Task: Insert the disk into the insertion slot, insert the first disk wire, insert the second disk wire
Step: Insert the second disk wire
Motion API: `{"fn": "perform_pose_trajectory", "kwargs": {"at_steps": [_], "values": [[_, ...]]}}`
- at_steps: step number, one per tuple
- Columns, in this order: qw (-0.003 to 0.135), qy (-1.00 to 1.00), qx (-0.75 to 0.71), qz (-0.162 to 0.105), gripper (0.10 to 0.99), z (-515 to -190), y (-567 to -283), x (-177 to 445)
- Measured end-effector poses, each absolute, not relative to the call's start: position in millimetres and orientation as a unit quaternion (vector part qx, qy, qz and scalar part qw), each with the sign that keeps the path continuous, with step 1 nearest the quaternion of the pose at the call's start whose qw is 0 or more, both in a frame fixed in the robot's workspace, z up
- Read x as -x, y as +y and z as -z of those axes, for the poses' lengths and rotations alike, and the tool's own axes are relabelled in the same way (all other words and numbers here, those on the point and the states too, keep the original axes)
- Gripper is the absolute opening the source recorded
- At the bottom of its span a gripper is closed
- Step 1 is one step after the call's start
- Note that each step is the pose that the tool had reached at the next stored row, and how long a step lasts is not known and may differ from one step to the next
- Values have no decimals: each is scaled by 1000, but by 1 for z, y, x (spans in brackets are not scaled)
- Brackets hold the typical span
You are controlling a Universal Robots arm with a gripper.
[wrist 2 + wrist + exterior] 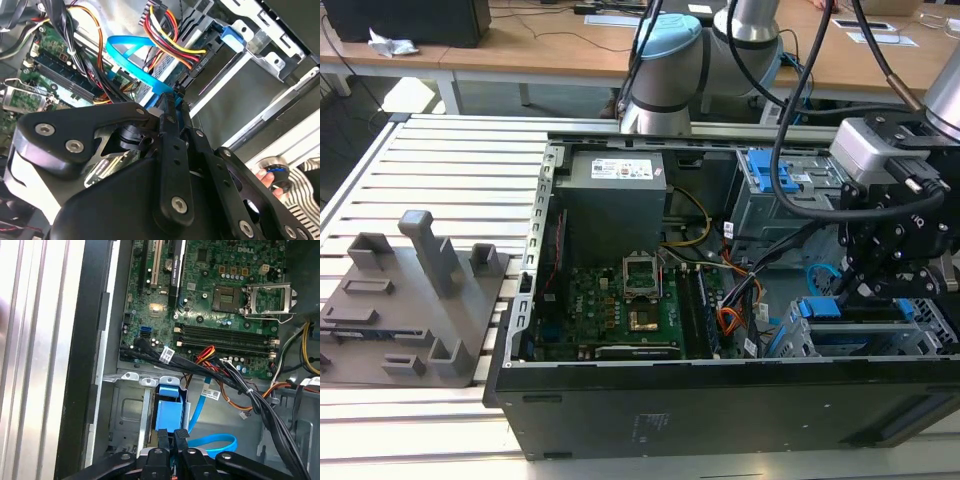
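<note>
The disk (pixel 855 337), silver in its bright blue caddy (pixel 167 412), lies inside the insertion slot (pixel 932 325), the grey perforated cage (pixel 127 410) at the case's front corner on the exterior view's right. My gripper (pixel 865 288) hangs just above the disk's rear end. In both wrist views its black fingers (pixel 170 107) are pressed together, shut on the end of the blue flat disk wire (pixel 130 55), which loops away from the tips (pixel 217 444). Close beside the tips sits the black connector (pixel 192 65) of the red, yellow and black disk wire.
The open computer case holds a green motherboard (pixel 610 300), a grey power supply (pixel 615 195) and a taller bay with a blue latch (pixel 775 180). Cable bundles (pixel 250 390) cross beside the cage. A grey fixture (pixel 420 300) lies at the exterior view's left. A person's hand (pixel 265 175) shows outside the case.
</note>
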State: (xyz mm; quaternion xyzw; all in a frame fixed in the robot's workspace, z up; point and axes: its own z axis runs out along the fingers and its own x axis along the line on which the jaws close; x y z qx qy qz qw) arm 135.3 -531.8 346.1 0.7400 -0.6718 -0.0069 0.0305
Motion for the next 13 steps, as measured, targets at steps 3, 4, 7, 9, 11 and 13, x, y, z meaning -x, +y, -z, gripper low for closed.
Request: {"fn": "perform_pose_trajectory", "kwargs": {"at_steps": [3,4,7,9,11,13], "values": [[30,-682,-731,7,165,-345,-532,-138],[31,-683,-730,7,165,-345,-532,-139],[31,-686,-727,8,165,-345,-531,-144],[31,-688,-725,8,165,-345,-531,-146],[32,-691,-723,9,165,-344,-530,-147],[32,-692,-721,9,165,-343,-530,-147]]}}
